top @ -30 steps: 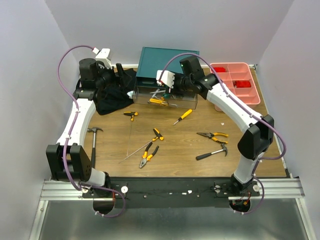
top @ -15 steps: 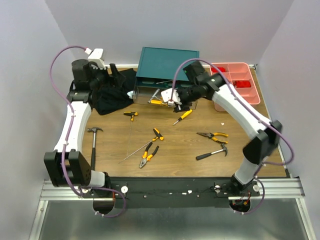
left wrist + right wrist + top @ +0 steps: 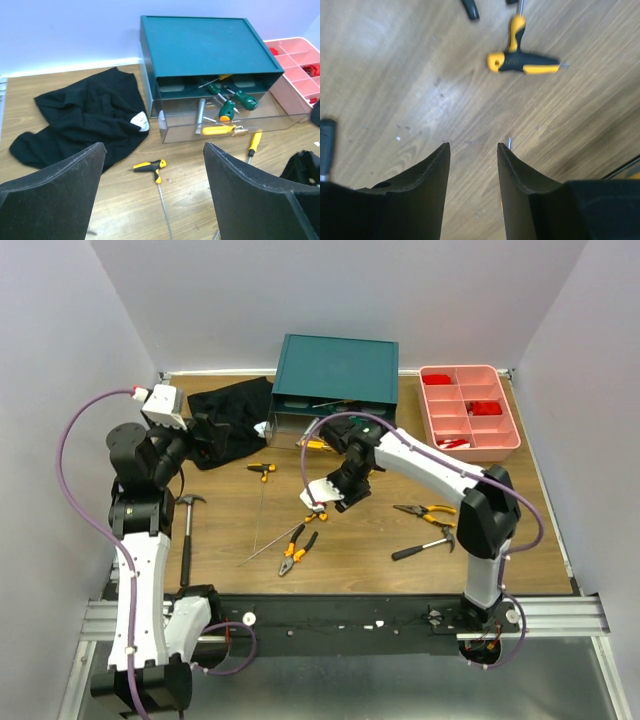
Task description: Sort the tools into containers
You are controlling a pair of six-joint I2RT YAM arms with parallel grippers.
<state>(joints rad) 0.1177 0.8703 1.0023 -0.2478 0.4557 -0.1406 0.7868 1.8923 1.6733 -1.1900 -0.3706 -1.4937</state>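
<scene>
The right arm has swung away from the teal cabinet (image 3: 335,365) and down over the middle of the table (image 3: 230,540). The left arm has drawn back from the black cloth (image 3: 228,418) toward the near left.

From overhead, the right wrist hides what lies under it. Its own camera shows the right gripper (image 3: 472,147) with jaws parted over bare wood and nothing between them. A T-handle driver (image 3: 525,62) lies just beyond the fingertips, untouched.

The left wrist camera shows plainly what the overhead view barely does. The cabinet's clear drawer (image 3: 230,125) is pulled out, holding green-handled screwdrivers (image 3: 235,102) and a yellow-handled tool (image 3: 217,130). A yellow screwdriver (image 3: 255,142) lies on the wood just in front of it. The left gripper (image 3: 155,150) is spread wide and empty, short of the cloth.

The table is brown wood grain, with pale walls on 3 sides. The pink tray (image 3: 441,406) sits at the far right, beside the cabinet. One pair of pliers (image 3: 297,548) lies just near of the right gripper. A second pair (image 3: 425,510) and a hammer (image 3: 425,545) lie to its right. Another hammer (image 3: 188,525) lies near the left arm.
</scene>
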